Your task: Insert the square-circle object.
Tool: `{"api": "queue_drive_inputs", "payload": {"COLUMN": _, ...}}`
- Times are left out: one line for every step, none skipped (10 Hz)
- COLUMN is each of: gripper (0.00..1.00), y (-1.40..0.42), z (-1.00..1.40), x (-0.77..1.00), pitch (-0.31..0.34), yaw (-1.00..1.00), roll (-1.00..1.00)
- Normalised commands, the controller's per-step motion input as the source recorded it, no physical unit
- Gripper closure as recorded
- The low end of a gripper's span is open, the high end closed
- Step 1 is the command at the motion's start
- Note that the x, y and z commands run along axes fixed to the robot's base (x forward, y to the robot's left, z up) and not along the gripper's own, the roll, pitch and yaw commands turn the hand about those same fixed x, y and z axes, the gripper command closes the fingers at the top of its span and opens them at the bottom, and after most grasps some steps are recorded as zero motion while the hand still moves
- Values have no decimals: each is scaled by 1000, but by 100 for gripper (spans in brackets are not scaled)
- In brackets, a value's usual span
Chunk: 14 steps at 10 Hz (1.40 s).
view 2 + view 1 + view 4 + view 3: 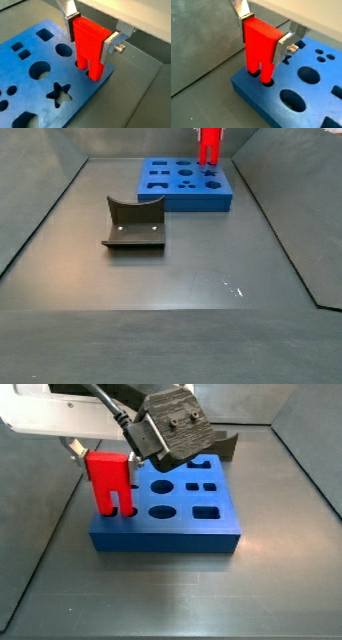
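The gripper (263, 39) is shut on the square-circle object (259, 47), a bright red piece held upright by its square body with its two prongs pointing down. The prong tips stand at two small holes at a corner of the blue block (304, 97); how deep they sit I cannot tell. Another wrist view shows the gripper (90, 37), the red piece (88, 47) and the block (33, 90). In a side view the piece (107, 479) stands at the edge of the block (167, 529). In another side view it (210, 146) stands over the block (187, 183), with only the gripper's fingertips in frame.
The blue block carries several other shaped holes: round (40, 70), square (44, 34) and star (59, 93). The fixture (134, 223) stands on the grey floor apart from the block and also shows behind the block in a side view (222, 442). Grey walls enclose the floor.
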Motion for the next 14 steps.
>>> {"api": "queue_drive_inputs", "payload": {"gripper": 100, "y": -97, "z": -429, "x": 114, "pitch": -66, "yaw": 80, "roll": 0}}
{"api": "queue_drive_inputs", "payload": {"gripper": 100, "y": -60, "z": -517, "x": 240, "pitch": -31, "yaw": 43, "roll": 13}}
{"api": "queue_drive_inputs", "payload": {"gripper": 100, "y": 0, "z": -569, "x": 289, "pitch": 0, "yaw": 0, "roll": 94}}
{"api": "queue_drive_inputs", "payload": {"gripper": 100, "y": 0, "z": -640, "x": 211, "pitch": 0, "yaw": 0, "roll": 96}}
{"api": "queue_drive_inputs", "payload": {"gripper": 100, "y": 0, "z": -831, "x": 0, "pitch": -123, "yaw": 0, "roll": 96}}
{"api": "queue_drive_inputs", "payload": {"gripper": 100, "y": 0, "z": -937, "x": -11, "pitch": -144, "yaw": 0, "roll": 100}}
{"api": "queue_drive_inputs", "payload": {"gripper": 100, "y": 0, "z": -1000, "x": -54, "pitch": -133, "yaw": 0, "roll": 47}}
{"api": "queue_drive_inputs", "payload": {"gripper": 100, "y": -54, "z": -1000, "x": -86, "pitch": -116, "yaw": 6, "roll": 7}}
{"api": "queue_drive_inputs", "payload": {"gripper": 100, "y": -94, "z": -1000, "x": -106, "pitch": -91, "yaw": 31, "roll": 0}}
{"api": "queue_drive_inputs", "payload": {"gripper": 100, "y": -91, "z": -1000, "x": -111, "pitch": -89, "yaw": 37, "roll": 0}}
{"api": "queue_drive_inputs", "payload": {"gripper": 100, "y": -91, "z": -1000, "x": -114, "pitch": -87, "yaw": 40, "roll": 0}}
{"api": "queue_drive_inputs", "payload": {"gripper": 100, "y": -77, "z": -1000, "x": -129, "pitch": -80, "yaw": 40, "roll": 0}}
{"api": "queue_drive_inputs", "payload": {"gripper": 100, "y": -69, "z": -1000, "x": -137, "pitch": -76, "yaw": 40, "roll": 0}}
{"api": "queue_drive_inputs", "payload": {"gripper": 100, "y": -31, "z": -1000, "x": -126, "pitch": -89, "yaw": 46, "roll": 0}}
